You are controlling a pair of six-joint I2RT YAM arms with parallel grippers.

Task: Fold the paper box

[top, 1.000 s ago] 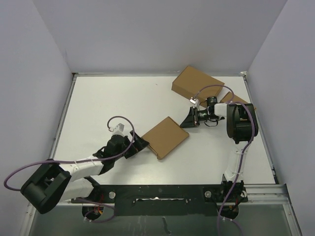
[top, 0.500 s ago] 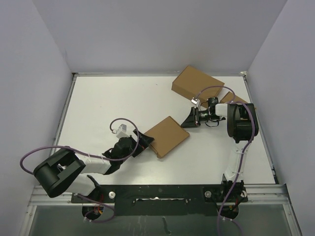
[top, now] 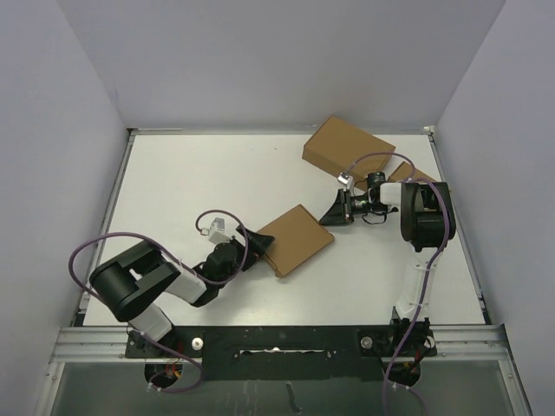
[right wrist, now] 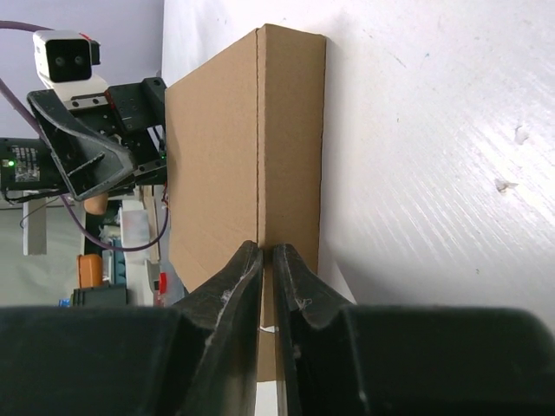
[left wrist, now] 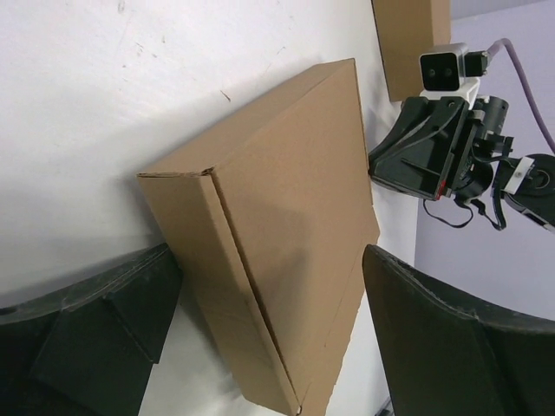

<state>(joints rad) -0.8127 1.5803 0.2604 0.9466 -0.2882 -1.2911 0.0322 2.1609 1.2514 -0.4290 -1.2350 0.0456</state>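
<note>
Here, the paper box (top: pixel 295 240) is straddled at its near end by the wide-open left gripper (top: pixel 257 248), nothing clamped — long axis straight ahead — with the right gripper (top: pixel 329 214) nearly shut, pinching the box's far edge.

- The white tabletop (top: pixel 191 191) is lit brightly and evenly from above.
- A soft shadow is cast beside the shallow brown cardboard box (left wrist: pixel 286 217).
- Wrist-view foregrounds are rendered dark and slightly blurred.

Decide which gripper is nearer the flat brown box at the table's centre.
Neither; both are at it. The left gripper brackets a corner of the paper box; the right gripper pinches its opposite side.
</note>
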